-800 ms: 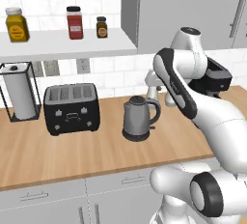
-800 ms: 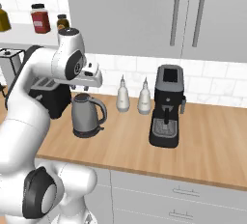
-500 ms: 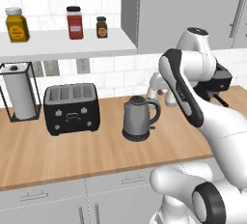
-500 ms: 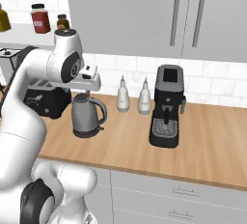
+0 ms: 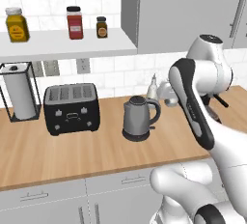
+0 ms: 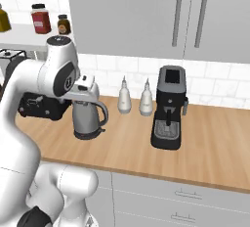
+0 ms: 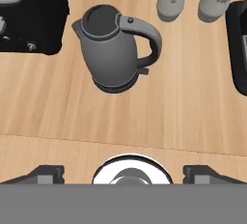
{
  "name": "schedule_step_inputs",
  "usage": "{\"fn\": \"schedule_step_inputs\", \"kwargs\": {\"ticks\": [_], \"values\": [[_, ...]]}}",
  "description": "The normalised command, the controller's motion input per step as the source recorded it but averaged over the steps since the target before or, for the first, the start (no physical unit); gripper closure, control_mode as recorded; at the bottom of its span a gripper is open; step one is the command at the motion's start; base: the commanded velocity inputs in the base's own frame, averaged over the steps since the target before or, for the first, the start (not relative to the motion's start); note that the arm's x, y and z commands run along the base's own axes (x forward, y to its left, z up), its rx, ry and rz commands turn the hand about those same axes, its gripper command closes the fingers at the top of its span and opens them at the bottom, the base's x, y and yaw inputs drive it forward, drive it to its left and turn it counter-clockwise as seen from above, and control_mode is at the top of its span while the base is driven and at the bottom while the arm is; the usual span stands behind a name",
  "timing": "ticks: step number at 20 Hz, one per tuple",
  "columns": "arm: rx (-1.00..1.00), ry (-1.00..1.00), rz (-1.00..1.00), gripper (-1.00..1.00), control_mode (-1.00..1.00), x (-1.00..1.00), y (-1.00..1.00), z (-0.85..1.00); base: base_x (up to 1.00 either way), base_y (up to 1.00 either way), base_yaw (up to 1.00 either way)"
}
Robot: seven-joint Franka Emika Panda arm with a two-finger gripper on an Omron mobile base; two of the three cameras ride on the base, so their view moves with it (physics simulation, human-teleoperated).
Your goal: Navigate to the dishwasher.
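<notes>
Wooden counter (image 5: 96,155), toaster (image 5: 71,108), kettle (image 5: 137,119), espresso machine (image 6: 169,107)

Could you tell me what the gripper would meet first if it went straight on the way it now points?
Most likely the wooden counter just in front of the grey kettle: the gripper points down, its fingertips wide apart. Depth is unclear, so it might clip the kettle's base.

I can't read any text, brand, number or sign from here. The three jars on the shelf (image 5: 72,44), yellow (image 5: 15,24), red (image 5: 75,22) and small brown (image 5: 101,27), carry no lettering I can make out, and the toaster (image 5: 71,107), kettle (image 5: 137,118) and coffee machine (image 6: 169,106) on the bench (image 6: 205,147) show plain faces.
</notes>
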Motion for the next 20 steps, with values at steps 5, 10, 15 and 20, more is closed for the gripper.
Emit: {"fn": "schedule_step_inputs", "kwargs": {"ticks": [5, 10, 15, 20], "values": [[0.00, 0.00, 0.00, -1.00, 1.00, 0.00, 0.00, 0.00, -0.11, 0.00, 0.00], [0.00, 0.00, 0.00, -1.00, 1.00, 0.00, 0.00, 0.00, -0.96, -0.04, 0.00], [0.00, 0.00, 0.00, -1.00, 1.00, 0.00, 0.00, 0.00, -0.97, -0.03, 0.01], [0.00, 0.00, 0.00, -1.00, 1.00, 0.00, 0.00, 0.00, -0.57, 0.03, 0.14]]}}
